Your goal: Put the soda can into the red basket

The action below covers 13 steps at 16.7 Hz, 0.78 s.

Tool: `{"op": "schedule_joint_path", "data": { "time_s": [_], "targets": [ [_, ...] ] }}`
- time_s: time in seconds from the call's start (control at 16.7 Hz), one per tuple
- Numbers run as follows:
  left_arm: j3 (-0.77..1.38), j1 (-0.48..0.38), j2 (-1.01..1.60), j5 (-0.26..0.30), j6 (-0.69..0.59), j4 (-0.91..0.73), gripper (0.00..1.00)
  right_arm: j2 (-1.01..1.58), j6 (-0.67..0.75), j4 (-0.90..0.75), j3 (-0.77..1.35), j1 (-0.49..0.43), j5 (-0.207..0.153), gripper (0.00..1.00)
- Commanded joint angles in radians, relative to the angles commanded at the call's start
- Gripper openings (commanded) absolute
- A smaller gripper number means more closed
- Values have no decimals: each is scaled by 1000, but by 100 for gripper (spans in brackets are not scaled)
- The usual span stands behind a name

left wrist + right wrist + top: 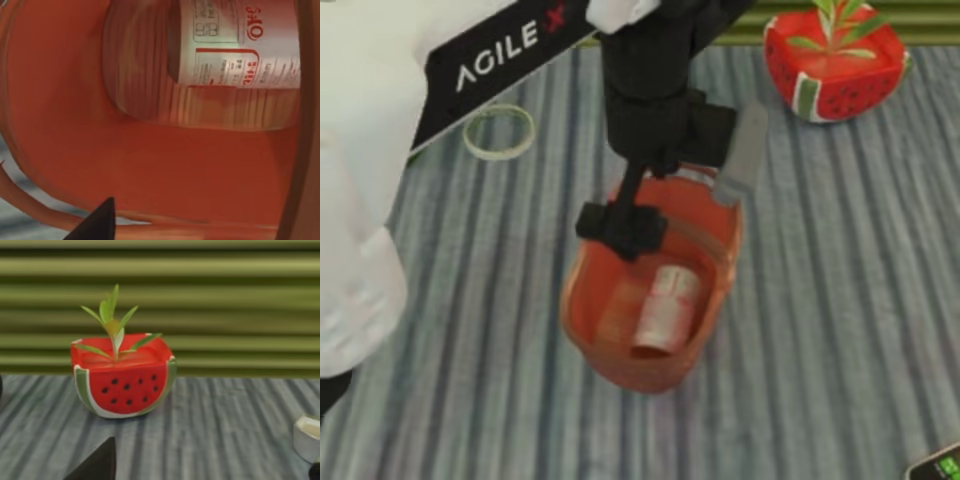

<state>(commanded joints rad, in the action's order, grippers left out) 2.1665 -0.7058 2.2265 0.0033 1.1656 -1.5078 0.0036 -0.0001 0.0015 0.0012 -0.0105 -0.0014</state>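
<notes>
**Free room & obstacles**

Left gripper [620,225] hangs over the red basket [582,330] at its upper-left rim, arm blocking the approach from the far side. Basket handle [705,235] arches across beside it. Soda can [665,308] lies on its side in the basket, taking the mid/right of the floor; small free strip of floor left of it. Tape ring [499,131] sits far left, watermelon pot [833,62] far right, both well apart from basket. Dark device [938,466] at near right corner. Table [840,300] right of basket open; near-left side open too.
</notes>
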Motion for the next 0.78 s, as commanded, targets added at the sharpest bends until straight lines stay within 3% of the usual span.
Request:
{"op": "schedule_joint_path", "data": {
  "time_s": [0.78],
  "targets": [
    [-100,0,-11,0,2,86,100,-4,0,-2,-1,0,1,100]
  ]
}}
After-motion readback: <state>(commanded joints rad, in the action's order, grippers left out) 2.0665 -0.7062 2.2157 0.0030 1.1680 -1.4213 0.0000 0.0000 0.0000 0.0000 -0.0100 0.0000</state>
